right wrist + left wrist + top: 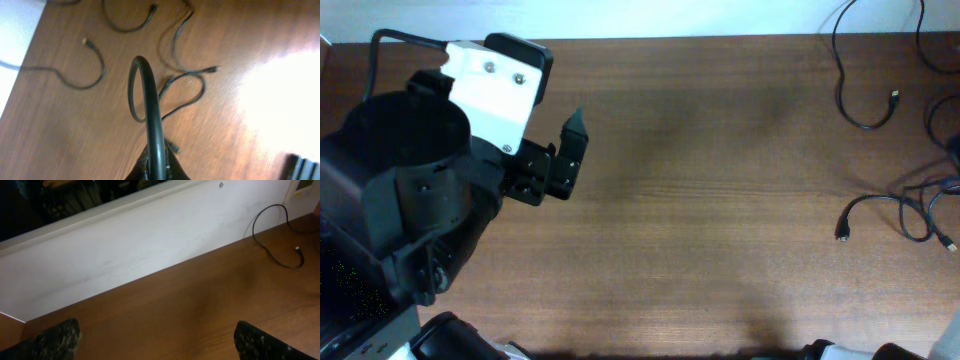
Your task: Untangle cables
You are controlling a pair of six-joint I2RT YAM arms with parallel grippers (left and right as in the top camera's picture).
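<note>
Several thin black cables lie on the wooden table at the right. In the overhead view one curved cable (860, 112) lies at the far right back, and a looser tangle (910, 210) lies nearer, with plug ends showing. My left gripper (570, 150) is open and empty over the left of the table, far from them; its fingers (157, 345) stand wide apart, with one cable (272, 255) far off at the right. My right gripper (159, 167) is shut on a black cable (150, 105) that loops up from its fingers above the other strands (187, 95). It is out of the overhead view.
A white wall (150, 245) runs along the table's far edge. More black wires (930, 40) hang at the top right corner. A loose strand with a plug (92, 65) lies near the table's edge. The left arm's bulky body (410, 210) covers the left side.
</note>
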